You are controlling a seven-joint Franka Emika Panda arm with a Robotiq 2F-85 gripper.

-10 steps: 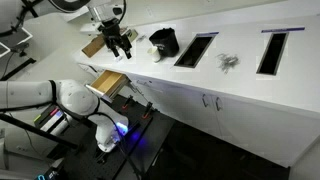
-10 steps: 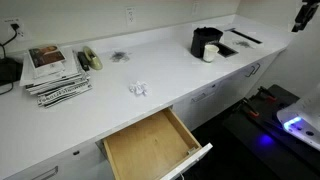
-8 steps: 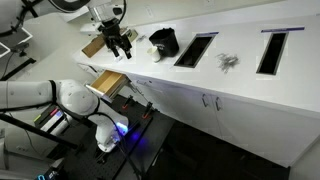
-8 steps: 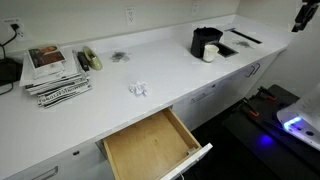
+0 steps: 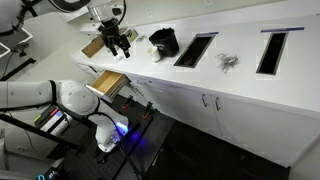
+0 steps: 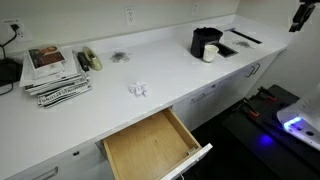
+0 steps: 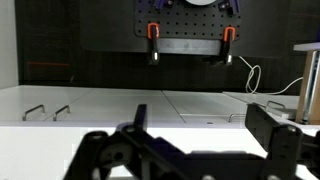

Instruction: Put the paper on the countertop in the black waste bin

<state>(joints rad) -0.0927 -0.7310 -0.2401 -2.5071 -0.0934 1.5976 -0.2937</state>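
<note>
A crumpled white paper (image 6: 138,90) lies on the white countertop (image 6: 170,75) near its front edge, above an open drawer. The black waste bin (image 6: 204,42) stands further along the countertop; it also shows in an exterior view (image 5: 163,40) beside a dark cut-out. My gripper (image 5: 120,42) hangs in the air beside the bin, on the side away from the paper, and shows at the picture's top corner (image 6: 300,15). In the wrist view the gripper (image 7: 200,125) has its jaws wide apart and empty. I cannot make out the paper in that exterior view.
An open wooden drawer (image 6: 155,145) juts out below the paper. A white cup (image 6: 210,53) stands against the bin. A grey crumpled item (image 6: 118,57) and stacked magazines (image 6: 50,72) lie further along. Two dark cut-outs (image 5: 195,48) (image 5: 270,50) break the countertop.
</note>
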